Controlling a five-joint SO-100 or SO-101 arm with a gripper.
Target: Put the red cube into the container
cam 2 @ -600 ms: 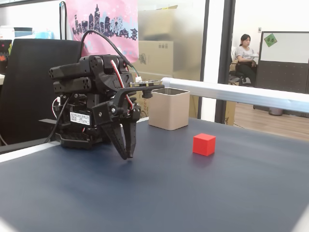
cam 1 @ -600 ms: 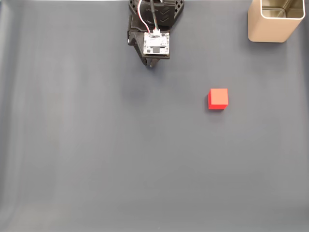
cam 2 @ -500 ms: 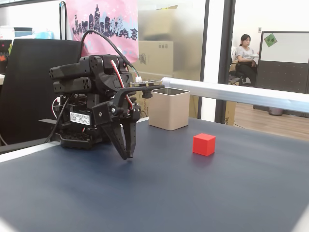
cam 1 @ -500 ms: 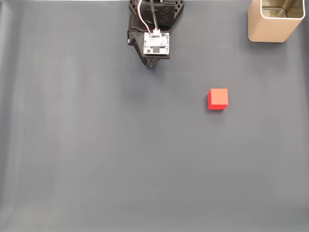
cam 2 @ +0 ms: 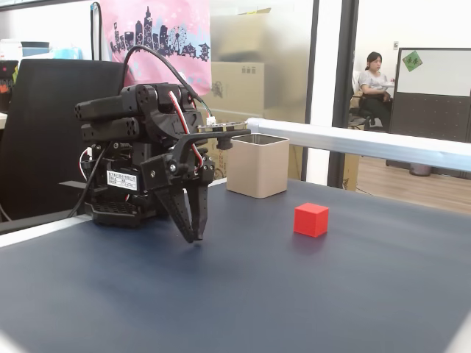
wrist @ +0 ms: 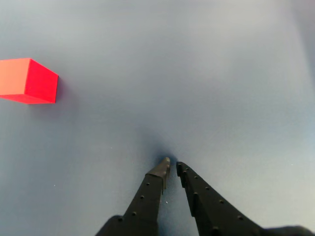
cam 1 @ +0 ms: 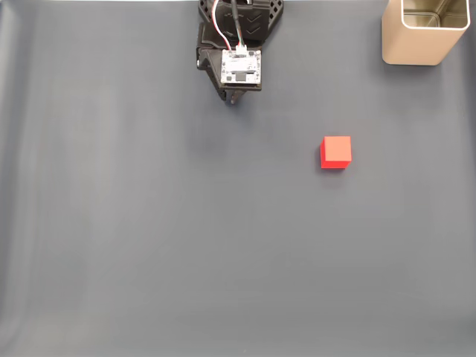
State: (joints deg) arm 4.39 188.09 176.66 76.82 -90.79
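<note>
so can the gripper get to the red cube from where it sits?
Probably yes. The gripper is shut, fingertips down near the mat, and only bare mat lies between it and the red cube; the container stands off in the corner.

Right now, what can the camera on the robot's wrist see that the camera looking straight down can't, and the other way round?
The wrist view shows the tool from close up: two dark fingers with their tips almost together, nothing between them, pointing at the table. The fixed view from above shows the beige container in the top right corner and the arm's white circuit board. Both show the red cube sitting alone on the dark table, away from the tool.
</note>
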